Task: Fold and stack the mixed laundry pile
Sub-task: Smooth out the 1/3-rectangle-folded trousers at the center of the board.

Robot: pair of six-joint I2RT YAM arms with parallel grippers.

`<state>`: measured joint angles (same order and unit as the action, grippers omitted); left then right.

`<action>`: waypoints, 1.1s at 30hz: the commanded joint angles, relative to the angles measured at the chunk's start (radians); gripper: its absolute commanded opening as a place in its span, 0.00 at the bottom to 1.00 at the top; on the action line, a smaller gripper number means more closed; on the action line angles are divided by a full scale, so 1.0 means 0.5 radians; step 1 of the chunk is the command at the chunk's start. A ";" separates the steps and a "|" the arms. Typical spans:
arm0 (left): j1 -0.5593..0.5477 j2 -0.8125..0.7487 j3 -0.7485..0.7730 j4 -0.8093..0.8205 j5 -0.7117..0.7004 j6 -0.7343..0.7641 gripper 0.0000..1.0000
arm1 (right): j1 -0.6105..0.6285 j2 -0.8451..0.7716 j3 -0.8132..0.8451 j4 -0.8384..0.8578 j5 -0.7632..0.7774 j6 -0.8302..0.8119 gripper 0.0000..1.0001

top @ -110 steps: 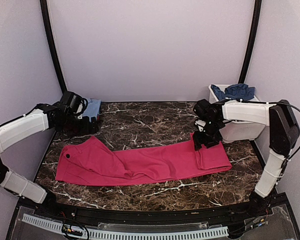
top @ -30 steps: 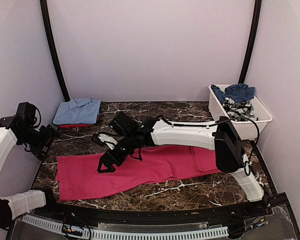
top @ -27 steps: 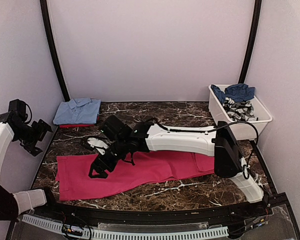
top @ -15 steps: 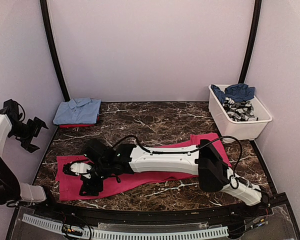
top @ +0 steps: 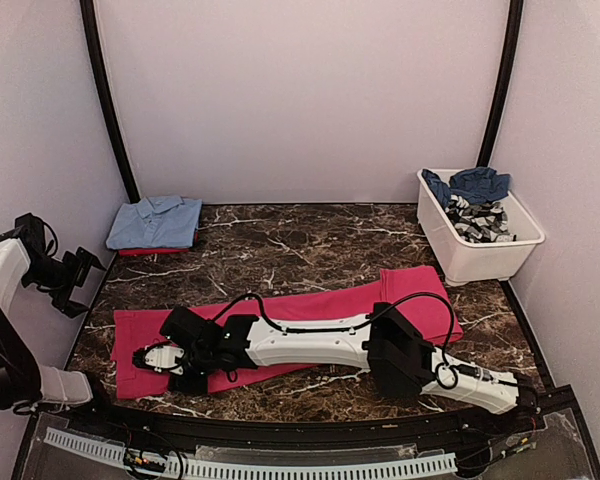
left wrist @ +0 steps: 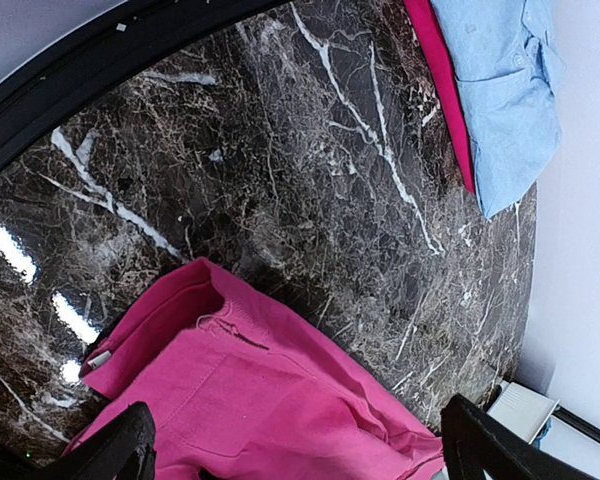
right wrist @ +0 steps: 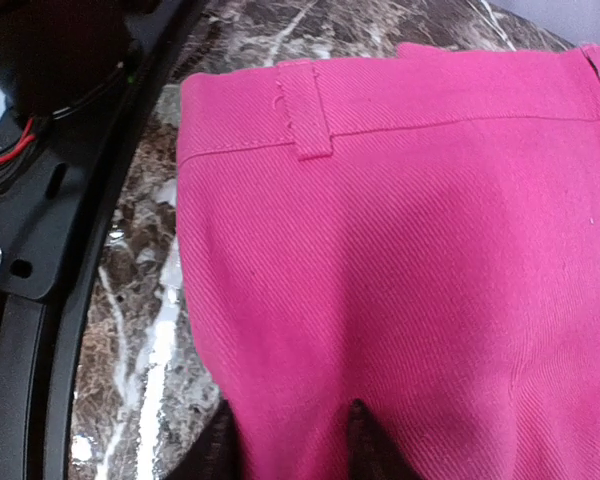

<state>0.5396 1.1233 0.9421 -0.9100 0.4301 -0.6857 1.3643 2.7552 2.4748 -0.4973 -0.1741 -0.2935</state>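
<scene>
- Magenta trousers lie flat across the marble table, waistband leftward; we judge folding them the step in hand.
- White tub, back right, holds more garments.
- Light blue shirt sits folded, back left.
- Right gripper sits low on the waistband end, fingers straddling cloth; we cannot tell whether they grip. We advise pinching all layers before lifting.
- Left gripper hovers at the left edge, fingers spread wide, empty.

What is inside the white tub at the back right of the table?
The tub holds a dark blue garment heaped at its far end and a grey-and-white patterned garment nearer the front. Anything beneath them, and the tub's floor, is covered.
</scene>
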 commanded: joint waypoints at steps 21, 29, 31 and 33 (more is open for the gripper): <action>-0.347 -0.009 -0.275 0.524 0.329 0.007 0.98 | -0.541 -0.536 -0.298 0.387 -0.366 0.759 0.00; -0.445 0.123 -0.361 0.729 0.380 -0.174 0.99 | -0.552 -0.456 -0.101 0.357 -0.380 0.807 0.00; -0.470 0.160 -0.370 0.805 0.380 -0.222 0.98 | -0.551 -0.444 -0.068 0.353 -0.391 0.814 0.00; -0.492 0.217 -0.360 0.843 0.369 -0.248 0.96 | -0.551 -0.424 -0.023 0.334 -0.393 0.814 0.00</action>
<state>0.3130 1.1992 0.7719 -0.5671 0.5980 -0.7582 1.0866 2.5214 2.3936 -0.3645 -0.3454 0.0929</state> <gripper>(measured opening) 0.976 0.018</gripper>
